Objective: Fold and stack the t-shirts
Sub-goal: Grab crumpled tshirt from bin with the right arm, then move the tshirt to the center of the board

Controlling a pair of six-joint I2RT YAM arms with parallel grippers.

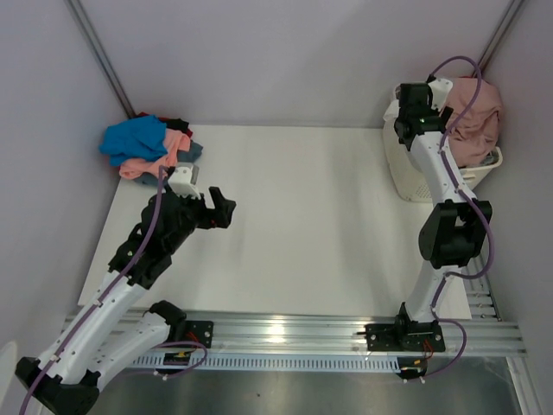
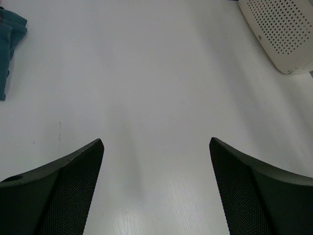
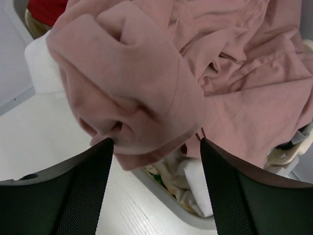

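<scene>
A dusty-pink t-shirt [image 1: 475,117] is heaped over the top of the white laundry basket [image 1: 404,180] at the back right. In the right wrist view a rolled fold of this pink t-shirt [image 3: 142,83] hangs over the basket rim [image 3: 171,201]. My right gripper [image 3: 156,143] is open, its wide jaws either side of the fold's lower edge. A red t-shirt [image 3: 46,10] and white cloth [image 3: 198,183] lie underneath. A pile of blue, salmon and dark t-shirts [image 1: 147,145] sits at the back left. My left gripper [image 1: 225,207] hovers open over the bare table [image 2: 156,73], holding nothing.
The basket [image 2: 286,34] stands at the table's right edge near the wall. In the left wrist view a teal shirt edge [image 2: 10,39] shows at far left. Grey walls close in the back and sides, and a metal rail [image 1: 285,333] runs along the near edge.
</scene>
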